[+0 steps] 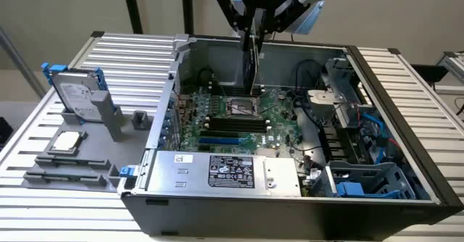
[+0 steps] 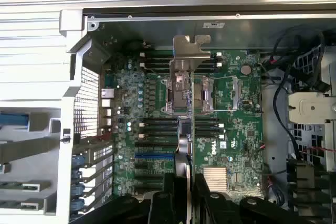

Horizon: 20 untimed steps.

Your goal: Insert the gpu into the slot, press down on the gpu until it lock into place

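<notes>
The motherboard (image 1: 279, 119) is green, the slot (image 1: 219, 141) bright blue, the gpu (image 1: 253, 70) black, the power-supply box (image 1: 181, 172) silver.

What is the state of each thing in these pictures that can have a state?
gpu: held upright above the motherboard, not yet in the slot.
hand: shut on the gpu.
slot: empty.
computer case: lying on its side, open.
hard drive: standing upright outside the case.

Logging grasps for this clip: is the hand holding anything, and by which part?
Yes, the black graphics card, hanging edge-on over the open computer, gripped by the hand at its upper end, opposite its metal bracket.
</notes>
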{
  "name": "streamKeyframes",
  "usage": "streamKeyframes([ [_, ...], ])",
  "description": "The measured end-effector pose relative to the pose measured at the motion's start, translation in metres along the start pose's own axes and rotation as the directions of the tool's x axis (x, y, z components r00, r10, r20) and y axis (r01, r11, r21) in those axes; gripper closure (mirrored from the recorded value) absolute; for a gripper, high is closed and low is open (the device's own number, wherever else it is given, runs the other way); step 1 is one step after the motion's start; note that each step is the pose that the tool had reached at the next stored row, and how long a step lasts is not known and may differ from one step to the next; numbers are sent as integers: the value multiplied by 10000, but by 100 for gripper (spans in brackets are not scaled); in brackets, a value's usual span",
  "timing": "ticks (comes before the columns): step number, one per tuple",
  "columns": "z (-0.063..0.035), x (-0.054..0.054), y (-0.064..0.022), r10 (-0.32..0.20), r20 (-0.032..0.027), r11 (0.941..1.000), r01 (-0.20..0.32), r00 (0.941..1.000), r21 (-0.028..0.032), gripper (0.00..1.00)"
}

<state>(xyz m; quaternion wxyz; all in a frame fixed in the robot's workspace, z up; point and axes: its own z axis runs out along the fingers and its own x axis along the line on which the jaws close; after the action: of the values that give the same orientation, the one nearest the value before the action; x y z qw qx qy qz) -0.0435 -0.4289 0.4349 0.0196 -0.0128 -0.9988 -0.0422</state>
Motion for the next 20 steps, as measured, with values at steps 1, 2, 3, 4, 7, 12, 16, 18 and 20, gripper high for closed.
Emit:
streamKeyframes([
  [1, 0, 0, 0, -1, 0, 10000, 1, 10000, -1, 74],
  [2, 0, -1, 0, 0, 0, 10000, 0, 10000, -3, 74],
  [3, 0, -1, 0, 0, 0, 10000, 0, 10000, -5, 74],
  [4, 0, -2, 0, -1, 0, 10000, 1, 10000, -6, 74],
  [7, 0, -2, 0, -1, 0, 10000, 1, 10000, -8, 74],
  [12, 0, -4, 0, -1, 0, 10000, 1, 10000, -13, 74],
  [16, 1, -4, 0, -226, -19, 9997, 226, 9997, -6, 74],
  [18, 3, -4, 0, -595, -51, 9982, 596, 9982, 10, 74],
  [20, 5, -4, 0, -952, -82, 9955, 952, 9954, 21, 74],
])
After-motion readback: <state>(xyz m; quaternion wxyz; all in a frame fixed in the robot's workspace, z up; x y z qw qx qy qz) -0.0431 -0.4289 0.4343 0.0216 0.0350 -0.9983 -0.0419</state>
